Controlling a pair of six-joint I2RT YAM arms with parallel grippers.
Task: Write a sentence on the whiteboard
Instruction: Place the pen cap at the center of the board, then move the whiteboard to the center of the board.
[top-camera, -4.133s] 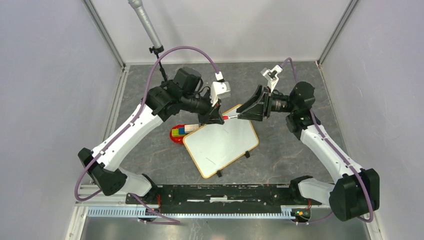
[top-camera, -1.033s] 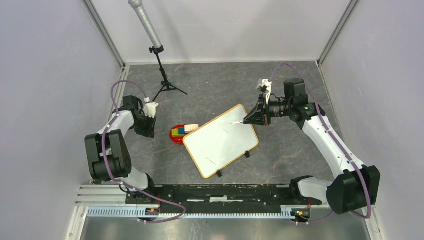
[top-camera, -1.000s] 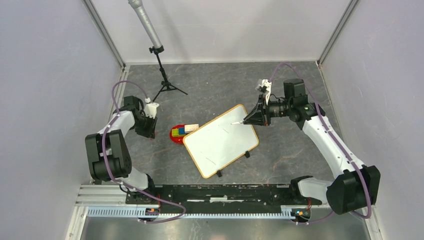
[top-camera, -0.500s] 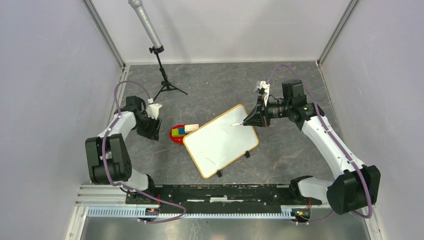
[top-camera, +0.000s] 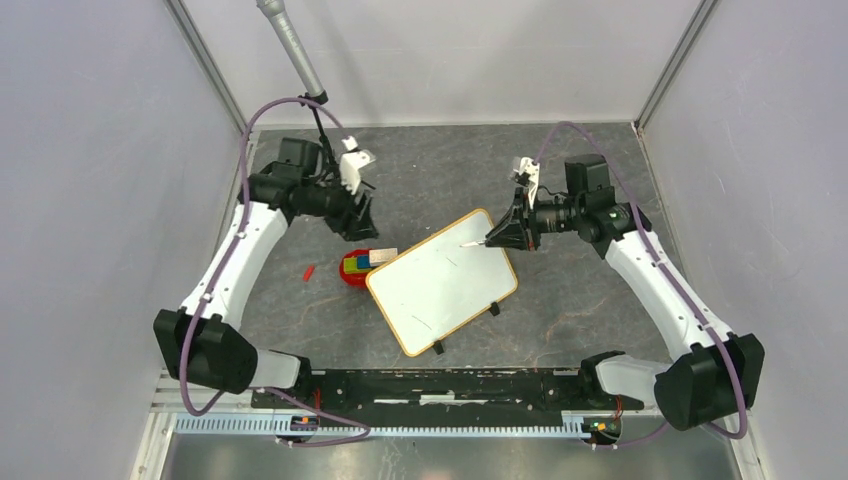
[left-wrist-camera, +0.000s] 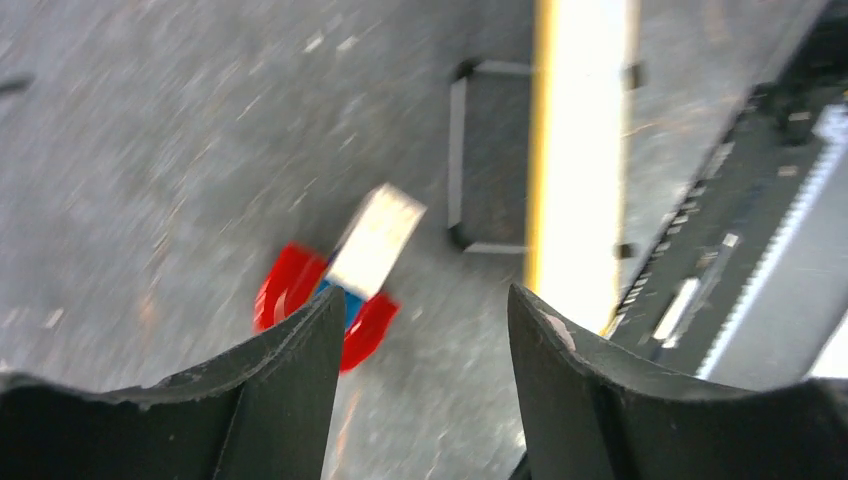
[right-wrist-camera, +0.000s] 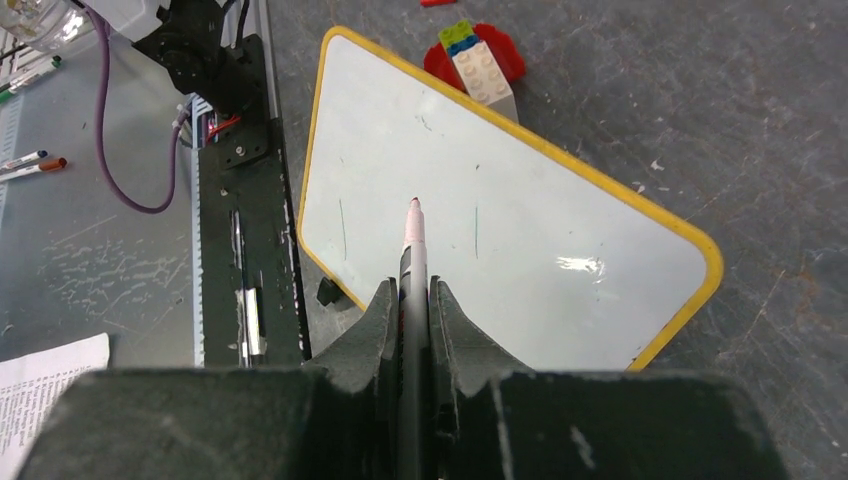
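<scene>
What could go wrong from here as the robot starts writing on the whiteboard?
The whiteboard stands unheld on small feet; the open left gripper is away from it, so pressing might slide it.
The right gripper pinches the pen behind its tip, so it may tilt or slip when pressed.
A sliding board could knock the red bowl of blocks beside it.

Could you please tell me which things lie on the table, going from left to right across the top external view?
small red piece → red dish with toy bricks → whiteboard
</scene>
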